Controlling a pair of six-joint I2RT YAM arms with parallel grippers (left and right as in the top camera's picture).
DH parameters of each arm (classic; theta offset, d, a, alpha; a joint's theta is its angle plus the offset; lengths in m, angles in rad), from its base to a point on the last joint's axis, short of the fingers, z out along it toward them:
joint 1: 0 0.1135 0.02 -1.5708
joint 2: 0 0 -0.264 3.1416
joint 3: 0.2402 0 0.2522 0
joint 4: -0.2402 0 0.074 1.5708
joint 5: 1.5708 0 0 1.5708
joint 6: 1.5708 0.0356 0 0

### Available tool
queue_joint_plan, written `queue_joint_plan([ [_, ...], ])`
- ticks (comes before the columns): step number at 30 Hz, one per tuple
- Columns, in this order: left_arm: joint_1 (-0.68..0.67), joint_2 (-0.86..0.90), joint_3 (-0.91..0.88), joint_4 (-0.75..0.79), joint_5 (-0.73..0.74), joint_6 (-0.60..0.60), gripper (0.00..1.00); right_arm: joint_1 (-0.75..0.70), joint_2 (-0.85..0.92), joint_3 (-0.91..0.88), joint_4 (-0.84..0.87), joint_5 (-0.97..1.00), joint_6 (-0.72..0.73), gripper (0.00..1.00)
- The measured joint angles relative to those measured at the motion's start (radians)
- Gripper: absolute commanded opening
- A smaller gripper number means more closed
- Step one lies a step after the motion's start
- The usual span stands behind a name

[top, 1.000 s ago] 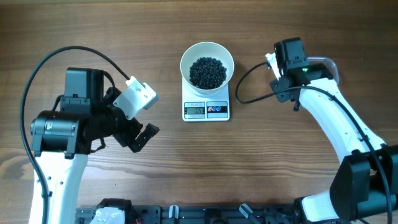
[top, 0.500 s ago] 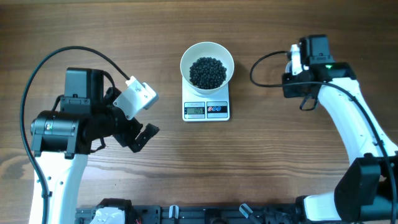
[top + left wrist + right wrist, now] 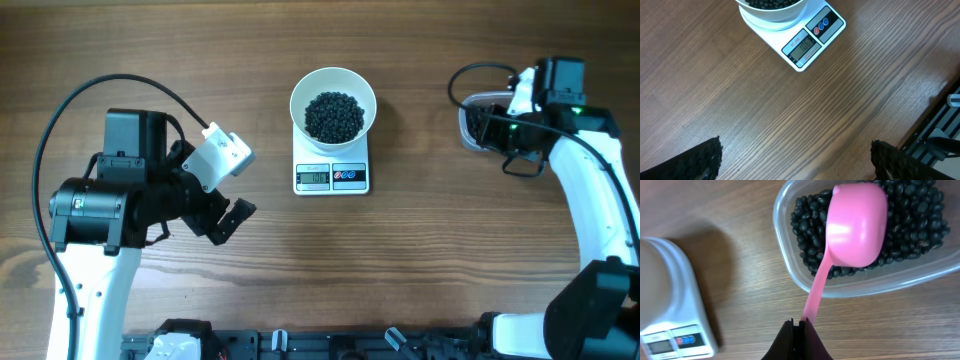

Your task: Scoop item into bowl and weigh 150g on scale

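Black beans sit in the bowl on the scale; the right claw pinches a pink scoop, maybe for more, and the left claw is spread wide.

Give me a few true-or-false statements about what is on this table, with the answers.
1. The white bowl stands on the scale. True.
2. The bowl is empty. False: it holds black beans.
3. The right gripper holds a pink scoop by its handle. True.
4. The left gripper is clamped on the scale. False: it is open, holds nothing and is apart from the scale.
5. The scoop's cup is over the white bowl. False: it is over the clear tub.
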Motion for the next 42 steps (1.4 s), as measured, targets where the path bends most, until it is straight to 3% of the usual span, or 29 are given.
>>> queue_joint_plan([
  [13, 0.0, 0.0, 0.0, 0.0, 0.0, 0.0, 1.0, -0.023, -0.008, 0.0, -0.063, -0.111, 0.096, 0.04],
  [26, 0.0, 0.0, 0.0, 0.0, 0.0, 0.0, 1.0, -0.053, -0.048, 0.0, -0.181, -0.053, 0.192, 0.04],
  [42, 0.0, 0.0, 0.0, 0.0, 0.0, 0.0, 1.0, -0.073, -0.048, 0.0, -0.182, 0.037, 0.302, 0.04],
])
